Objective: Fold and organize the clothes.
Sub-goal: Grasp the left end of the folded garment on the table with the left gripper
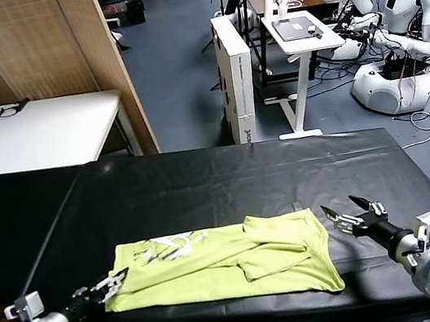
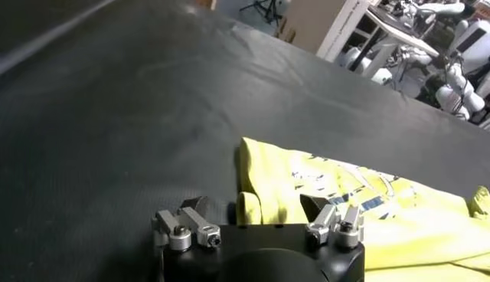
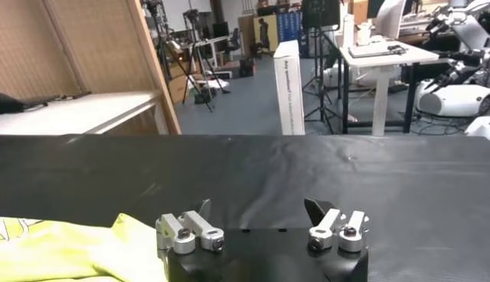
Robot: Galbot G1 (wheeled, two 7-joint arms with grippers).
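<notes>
Black table (image 1: 203, 188) holds T-shirt (image 1: 225, 271), print unreadable; left gripper (image 1: 111, 287), right gripper (image 1: 355, 216) fingers spread, empty.

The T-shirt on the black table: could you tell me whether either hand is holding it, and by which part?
Nothing is held. The left hand is open at the T-shirt's left edge; the right hand is open beside its right edge.

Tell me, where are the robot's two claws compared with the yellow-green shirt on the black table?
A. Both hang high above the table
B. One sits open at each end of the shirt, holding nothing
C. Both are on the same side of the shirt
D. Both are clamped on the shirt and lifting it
B. The left gripper is open at one end of the T-shirt and the right gripper open just off the other end; neither holds cloth.
</notes>
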